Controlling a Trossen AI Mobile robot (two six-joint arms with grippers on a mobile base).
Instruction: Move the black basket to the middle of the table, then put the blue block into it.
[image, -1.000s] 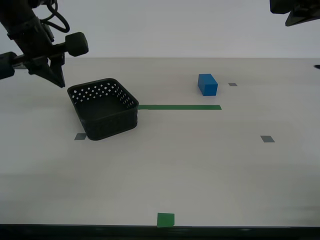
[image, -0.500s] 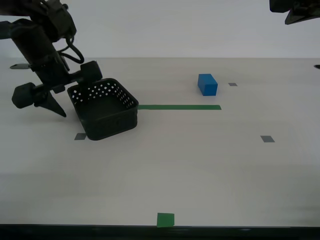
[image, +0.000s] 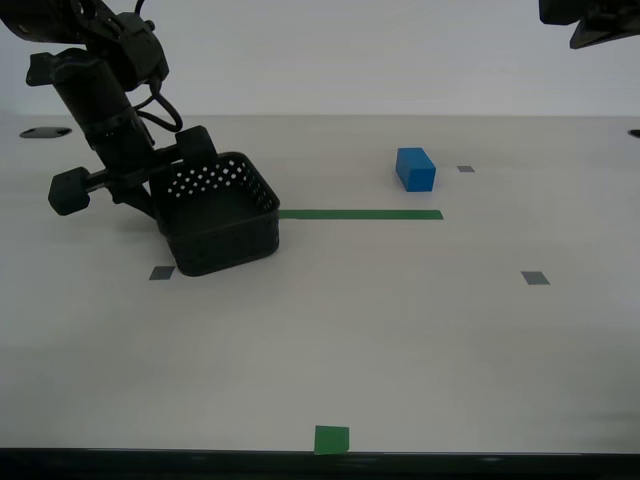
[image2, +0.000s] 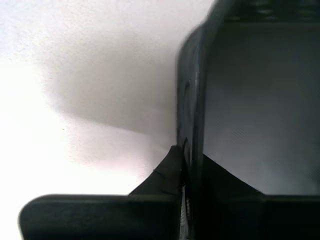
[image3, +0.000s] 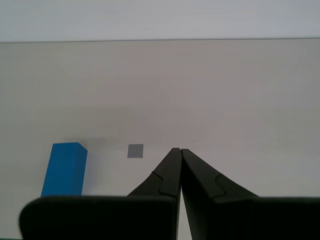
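Observation:
The black basket (image: 225, 225) stands on the table (image: 400, 330) at the exterior view's left, by the end of the green tape strip (image: 360, 214). My second gripper (image: 165, 195) straddles its far-left wall. In the second wrist view the wall (image2: 192, 100) runs between the two fingers, and my second gripper (image2: 192, 160) is closed on it. The blue block (image: 415, 168) stands apart, right of centre and further back. It also shows in the first wrist view (image3: 65, 170). My first gripper (image3: 179, 150) is shut and empty, held high above the table at the exterior view's top right (image: 590, 30).
A green square (image: 331, 439) lies at the table's near edge. Small grey squares lie at the right (image: 534, 278), beside the basket (image: 160, 273) and near the block (image: 466, 168). One grey square (image3: 135, 150) shows in the first wrist view.
My second arm has come down from above and left of the basket, and its fingers have closed over the basket's wall. The basket has shifted slightly. The first arm and the block have not moved.

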